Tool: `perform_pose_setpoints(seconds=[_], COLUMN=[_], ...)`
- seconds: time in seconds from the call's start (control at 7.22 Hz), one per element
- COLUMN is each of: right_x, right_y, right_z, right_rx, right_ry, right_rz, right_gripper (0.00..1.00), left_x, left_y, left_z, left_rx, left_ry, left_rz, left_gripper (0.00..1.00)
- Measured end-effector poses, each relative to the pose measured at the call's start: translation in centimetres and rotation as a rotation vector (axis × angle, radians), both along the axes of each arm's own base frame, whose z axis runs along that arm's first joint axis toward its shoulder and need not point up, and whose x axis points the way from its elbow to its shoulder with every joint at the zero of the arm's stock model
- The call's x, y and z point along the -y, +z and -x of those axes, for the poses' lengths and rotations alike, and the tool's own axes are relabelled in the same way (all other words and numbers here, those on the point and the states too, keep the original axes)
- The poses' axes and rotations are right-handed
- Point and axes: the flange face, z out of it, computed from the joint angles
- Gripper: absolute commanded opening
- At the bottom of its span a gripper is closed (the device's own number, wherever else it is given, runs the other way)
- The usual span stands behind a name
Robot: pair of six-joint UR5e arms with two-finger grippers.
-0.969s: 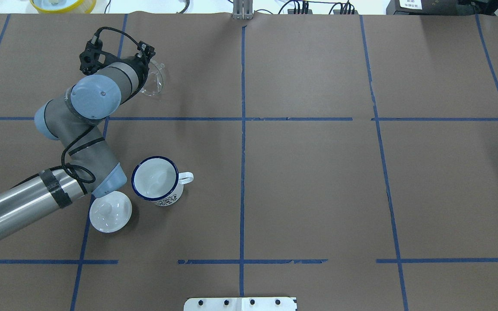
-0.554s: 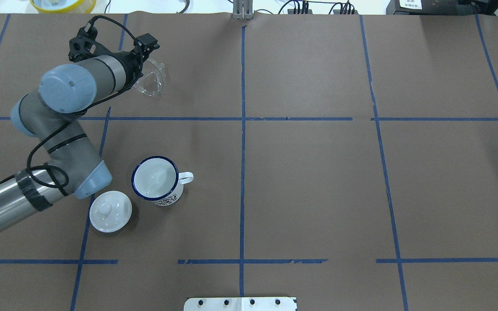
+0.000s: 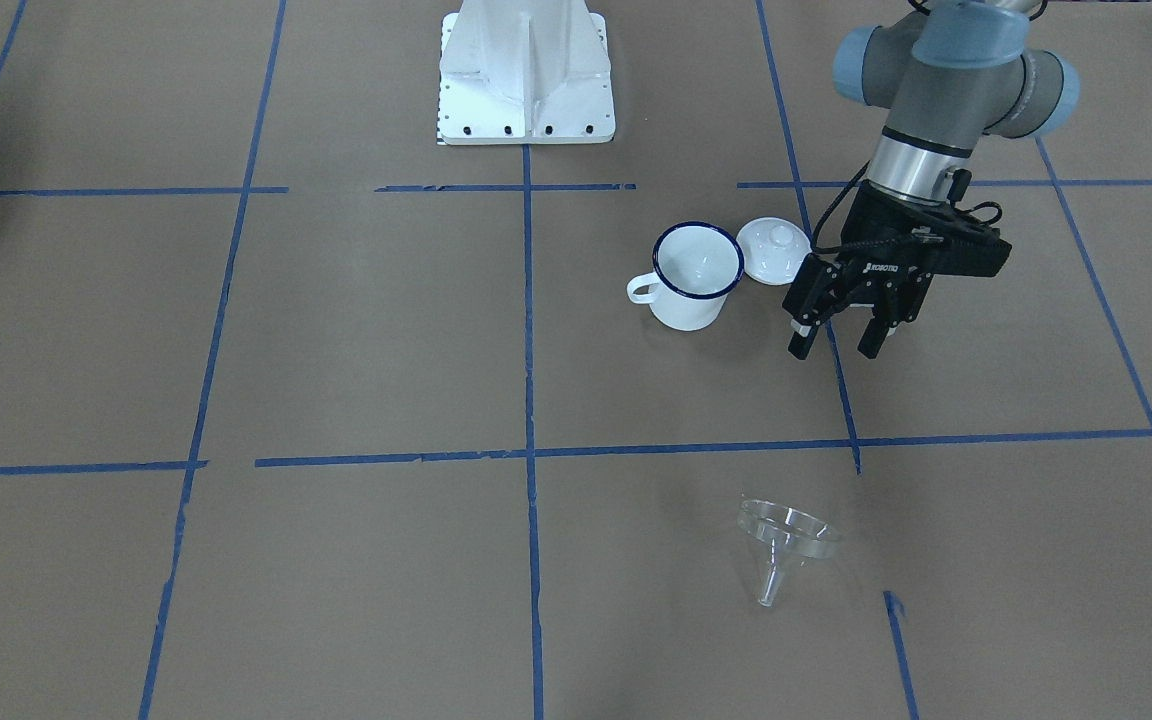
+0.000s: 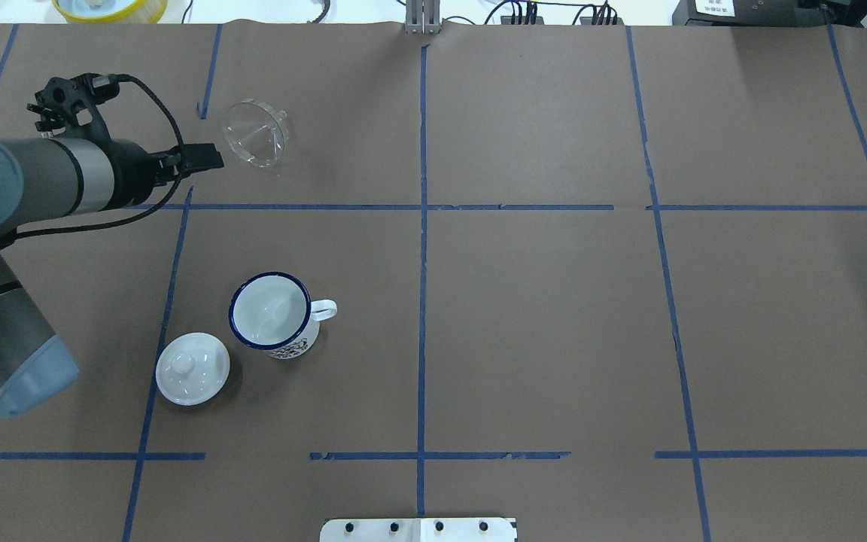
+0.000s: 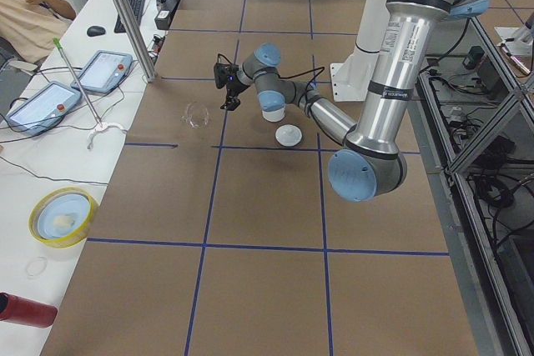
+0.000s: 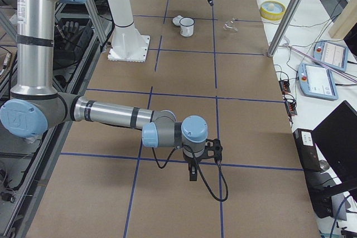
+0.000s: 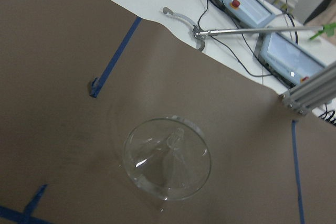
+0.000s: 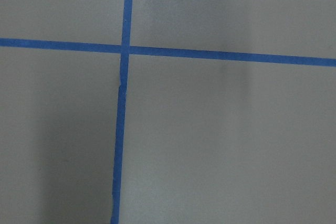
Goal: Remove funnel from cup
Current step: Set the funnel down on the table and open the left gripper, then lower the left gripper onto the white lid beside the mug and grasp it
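In the front-facing view the left gripper is hanging above the desk with its jaws spread apart and nothing between them, just beside the white knobbed lid. The cup is standing upright next to the lid, its handle turning away from it. The funnel is lying tilted on the desk, well apart from the cup and across a blue tape line from it, its spout pointing toward the camera's side

From overhead the left gripper is reaching in from the left, near the funnel but apart from it. The cup is showing its white inside, and the lid is lying just beside it

In the exterior left view the left gripper is hovering between the funnel and the lid; the arm is hiding most of the cup

In the exterior right view the right gripper is pointing down at the near end of the desk, well away from the cup and the funnel; I cannot tell whether it is open or closed

The left wrist view is looking into the wide rim of the funnel, which is resting on the brown paper

The right wrist view is showing only the desk and two tape lines crossing
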Motion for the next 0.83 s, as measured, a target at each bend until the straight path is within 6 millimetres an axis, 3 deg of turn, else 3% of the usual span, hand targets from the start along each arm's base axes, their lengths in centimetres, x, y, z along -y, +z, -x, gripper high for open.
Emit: perform_pose_setpoints(seconds=[0.28,0.42,0.83], right_x=[0.0,0.0,0.0], right_y=[0.0,0.0,0.0], right_z=[0.0,0.0,0.0], right_rx=[0.000,0.000,0.000], right_ry=[0.000,0.000,0.000], right_rz=[0.000,0.000,0.000], right_gripper=[1.00,1.00,1.00], left_x=[-3.7,-5.8,-11.1], left_y=[1.8,2.4,4.5], left_z=[1.6,0.7,-5.0], left_rx=[0.084,0.134,0.236], left_ry=[0.172,0.232,0.354], left_rz=[0.023,0.069,0.149], left_gripper=[1.00,1.00,1.00])
